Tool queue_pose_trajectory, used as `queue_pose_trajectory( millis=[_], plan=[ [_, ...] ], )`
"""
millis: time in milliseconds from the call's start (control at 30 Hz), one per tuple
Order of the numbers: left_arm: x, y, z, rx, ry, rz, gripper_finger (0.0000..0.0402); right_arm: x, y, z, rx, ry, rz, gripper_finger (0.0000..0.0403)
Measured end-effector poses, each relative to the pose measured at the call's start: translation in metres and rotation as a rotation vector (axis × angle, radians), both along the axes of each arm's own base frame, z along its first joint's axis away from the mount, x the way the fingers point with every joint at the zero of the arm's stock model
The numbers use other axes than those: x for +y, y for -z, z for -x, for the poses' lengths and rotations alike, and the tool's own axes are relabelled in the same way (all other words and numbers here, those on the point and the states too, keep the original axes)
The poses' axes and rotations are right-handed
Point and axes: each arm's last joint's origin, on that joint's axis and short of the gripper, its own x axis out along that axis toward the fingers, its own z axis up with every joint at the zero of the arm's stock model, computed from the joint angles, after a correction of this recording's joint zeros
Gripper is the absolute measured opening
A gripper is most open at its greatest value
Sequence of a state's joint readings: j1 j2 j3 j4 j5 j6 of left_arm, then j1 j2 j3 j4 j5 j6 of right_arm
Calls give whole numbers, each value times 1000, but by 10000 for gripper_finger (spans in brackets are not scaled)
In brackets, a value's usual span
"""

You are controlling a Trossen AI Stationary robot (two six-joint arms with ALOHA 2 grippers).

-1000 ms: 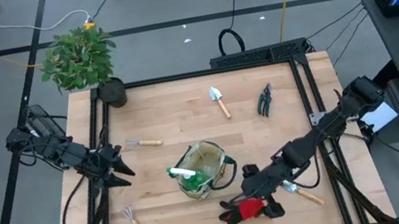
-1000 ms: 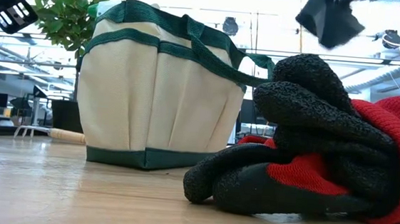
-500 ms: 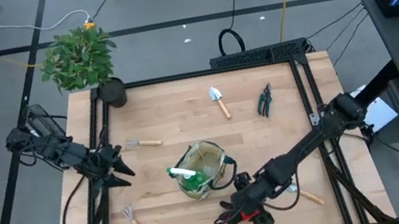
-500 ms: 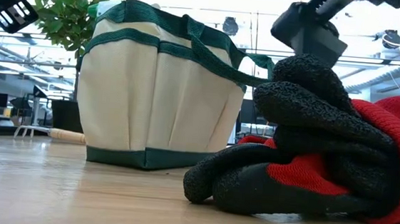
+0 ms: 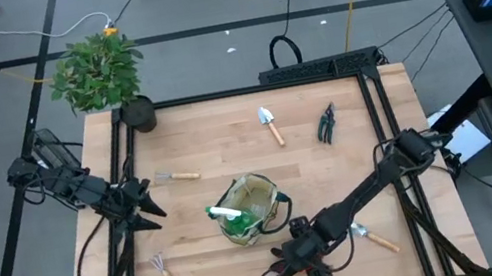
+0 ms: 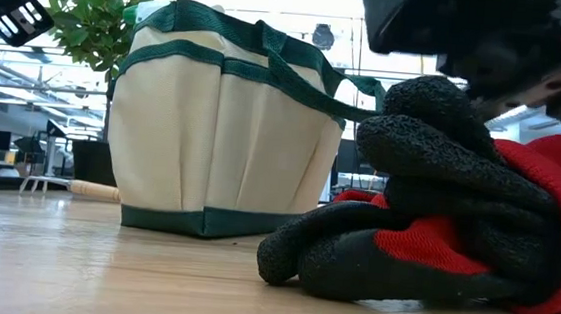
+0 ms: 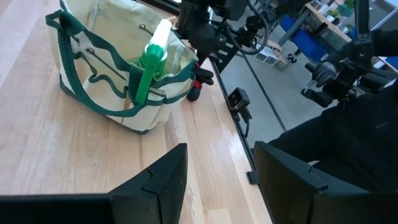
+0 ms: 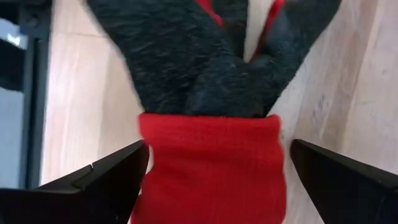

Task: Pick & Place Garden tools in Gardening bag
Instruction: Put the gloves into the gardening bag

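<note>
The red-and-black gloves [image 6: 435, 229] lie bunched on the table near its front edge, with the red cuff [image 8: 211, 168] toward my right gripper. My right gripper [image 5: 294, 259] hangs open just over them, pointing steeply down. Its fingers [image 8: 118, 177] stand on either side of the cuff. In the high view it covers most of the gloves. The beige gardening bag [image 5: 249, 203] stands upright mid-table with the green spray bottle [image 7: 149, 68] inside it. My left gripper [image 5: 149, 211] waits open at the table's left edge, holding nothing.
A trowel [image 5: 270, 126] and black shears [image 5: 327, 124] lie at the far side. A small fork [image 5: 177, 176] lies left of the bag, a rake [image 5: 166, 274] at the near left and a second trowel [image 5: 373, 235] beside my right arm. A potted plant [image 5: 103, 77] stands at the far left corner.
My right gripper has come down toward the table's near edge and a little left, onto the gloves. It has tipped to point more steeply down and has stayed open. The gloves and the bag have not moved.
</note>
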State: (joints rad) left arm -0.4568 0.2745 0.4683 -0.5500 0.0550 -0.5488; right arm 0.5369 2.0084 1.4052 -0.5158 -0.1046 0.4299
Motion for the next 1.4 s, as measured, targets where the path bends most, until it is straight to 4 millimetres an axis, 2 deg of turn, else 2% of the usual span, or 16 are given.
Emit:
queue_pose_trajectory(
  millis=[167, 1400],
  plan=[
    [0, 0, 0, -5, 4, -8, 189, 2, 0, 0, 5, 47, -16, 389],
    [0, 0, 0, -15, 7, -25, 189, 0, 0, -3, -41, 46, 16, 389]
  ],
)
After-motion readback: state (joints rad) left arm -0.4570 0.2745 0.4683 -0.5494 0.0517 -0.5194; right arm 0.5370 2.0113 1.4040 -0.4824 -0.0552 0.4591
